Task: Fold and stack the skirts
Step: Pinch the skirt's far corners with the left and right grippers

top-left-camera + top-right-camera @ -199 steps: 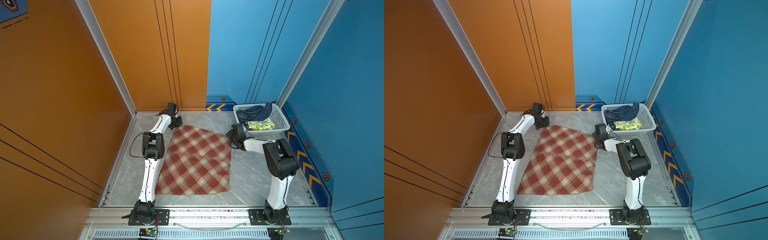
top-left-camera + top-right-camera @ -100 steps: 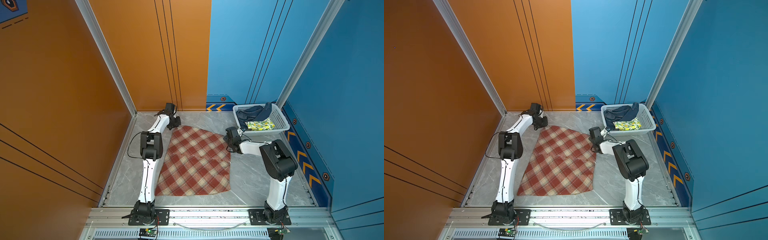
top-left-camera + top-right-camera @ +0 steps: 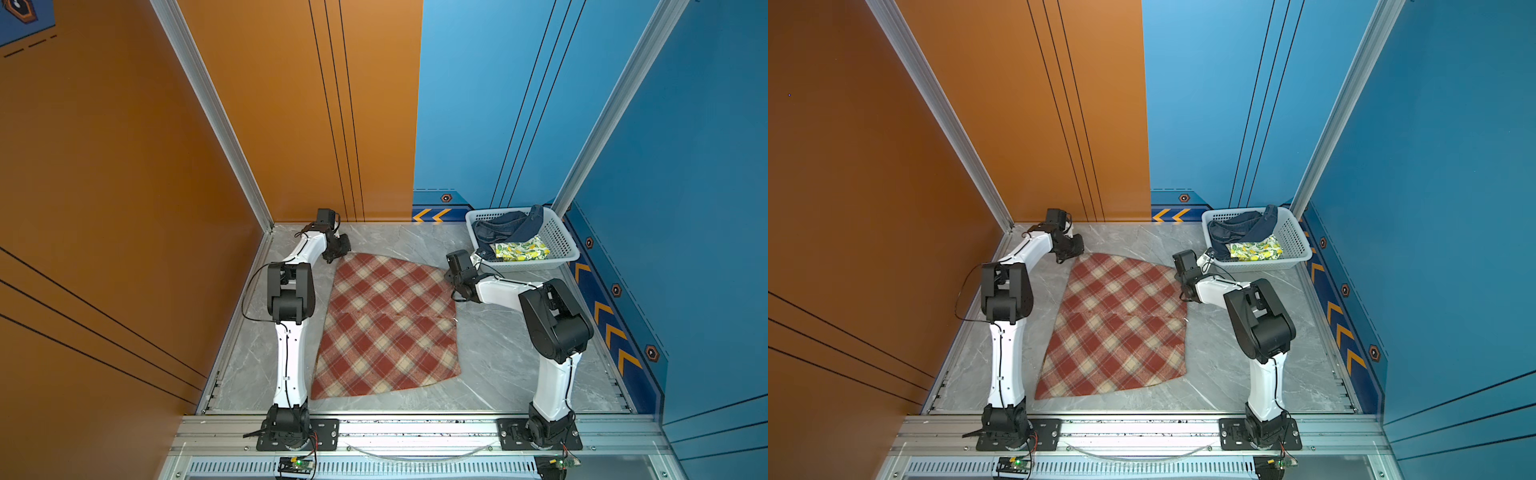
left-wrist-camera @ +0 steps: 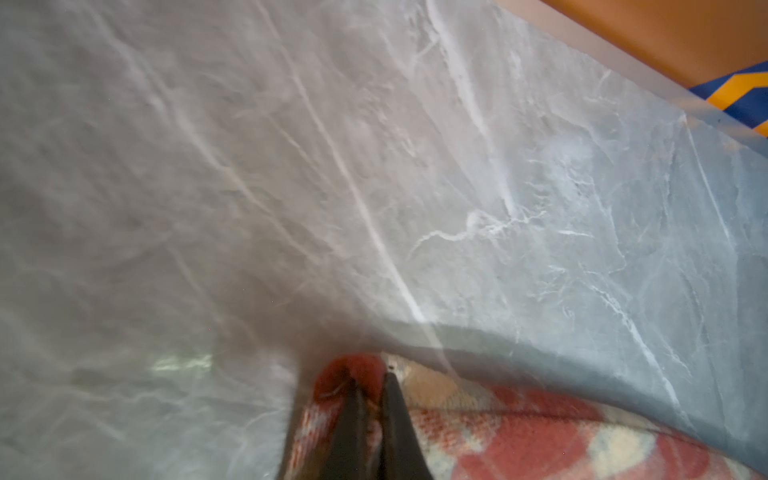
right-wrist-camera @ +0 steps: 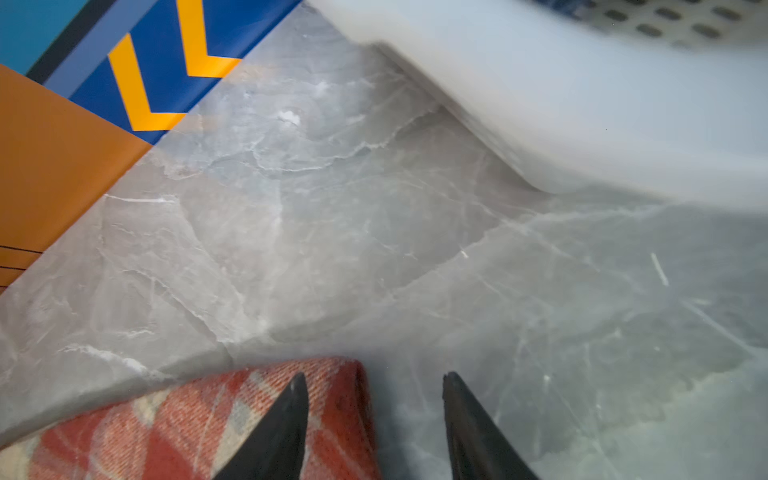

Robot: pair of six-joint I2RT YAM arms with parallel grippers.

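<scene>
The space is enclosed by tall flat panels. An orange wall [image 3: 104,166] is set on the left and carried across half of the back; a blue wall [image 3: 685,166] closes the right and the rest of the back. Both are crossed by thin black lines [image 3: 328,104], and the corners are framed by aluminium posts [image 3: 212,112]. The floor [image 3: 498,353] is finished in grey veined marble. Orange chevrons [image 3: 432,215] are printed along the base of the blue panels. An aluminium rail [image 3: 415,428] is fixed along the near edge. In the blurred left wrist view, a pale greenish patch [image 4: 183,361] is possibly reflected light.
</scene>
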